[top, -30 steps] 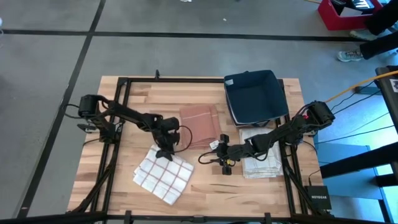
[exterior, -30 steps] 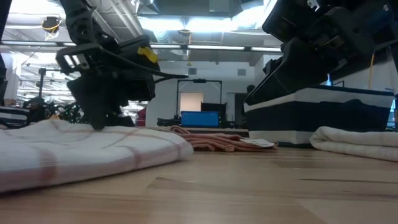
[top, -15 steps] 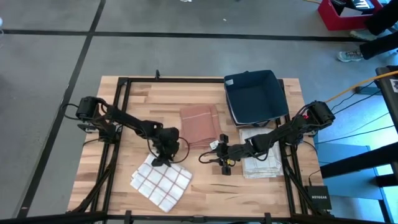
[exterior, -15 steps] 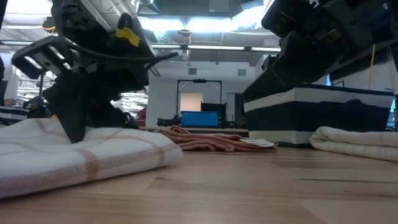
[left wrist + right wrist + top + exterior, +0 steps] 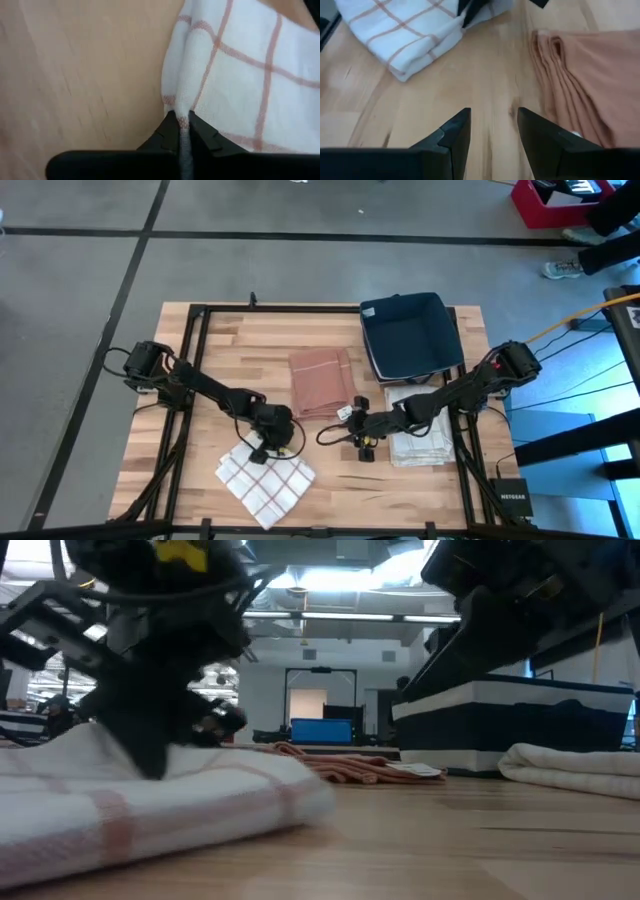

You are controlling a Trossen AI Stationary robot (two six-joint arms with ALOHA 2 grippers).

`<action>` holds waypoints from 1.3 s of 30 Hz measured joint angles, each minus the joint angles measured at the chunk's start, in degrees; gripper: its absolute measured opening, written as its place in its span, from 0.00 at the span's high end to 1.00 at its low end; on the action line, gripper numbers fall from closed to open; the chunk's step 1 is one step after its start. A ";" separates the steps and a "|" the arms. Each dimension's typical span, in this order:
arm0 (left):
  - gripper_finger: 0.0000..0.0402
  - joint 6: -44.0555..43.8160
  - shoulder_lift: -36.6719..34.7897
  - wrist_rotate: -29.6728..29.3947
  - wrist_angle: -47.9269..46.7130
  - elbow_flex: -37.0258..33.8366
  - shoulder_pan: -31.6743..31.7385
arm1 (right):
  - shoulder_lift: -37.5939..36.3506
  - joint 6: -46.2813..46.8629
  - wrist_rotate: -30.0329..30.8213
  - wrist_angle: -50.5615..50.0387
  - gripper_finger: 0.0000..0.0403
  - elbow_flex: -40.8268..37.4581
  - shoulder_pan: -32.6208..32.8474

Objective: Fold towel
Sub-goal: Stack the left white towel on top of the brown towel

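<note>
towel [image 5: 265,483] is sitting at the front-left part of the bench [image 5: 230,330], white with thin reddish check lines, folded up into a chunky little square turned cornerwise. left claw [image 5: 258,455] is down on its back corner and pinched tight on the cloth, you can see in the left wrist view how the two tips squeeze a ridge of fabric [image 5: 183,107] between them. right claw [image 5: 361,442] hangs over bare wood near the middle of the bench, fingers apart with nothing in them, well clear of the checked towel. just behind that spot lies a folded rust-coloured cloth [image 5: 320,382], and beyond it a dark blue bin [image 5: 410,332] sits toward the back right. a cream folded cloth [image 5: 420,442] lies under the right arm near the right edge. from the low view the towel bulges up thick under the left claw.
</note>
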 joint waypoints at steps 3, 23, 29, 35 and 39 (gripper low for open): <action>0.99 -0.36 0.02 -2.71 -1.20 3.96 -0.11 | -2.51 0.57 1.36 -9.32 0.59 2.46 0.07; 0.99 -10.76 -4.69 -25.86 -1.10 16.37 10.03 | -15.08 15.21 27.52 -34.54 0.59 3.44 14.80; 0.99 -18.87 -5.81 -32.57 -2.22 16.26 13.74 | -14.86 18.42 29.91 -34.95 0.59 3.34 17.82; 0.99 -29.50 -5.85 -35.00 4.54 11.90 17.54 | -14.80 20.91 32.65 -34.86 0.59 3.29 19.61; 0.99 -34.12 -5.84 -34.83 15.08 8.07 19.05 | -14.80 21.50 32.84 -34.84 0.59 3.29 19.57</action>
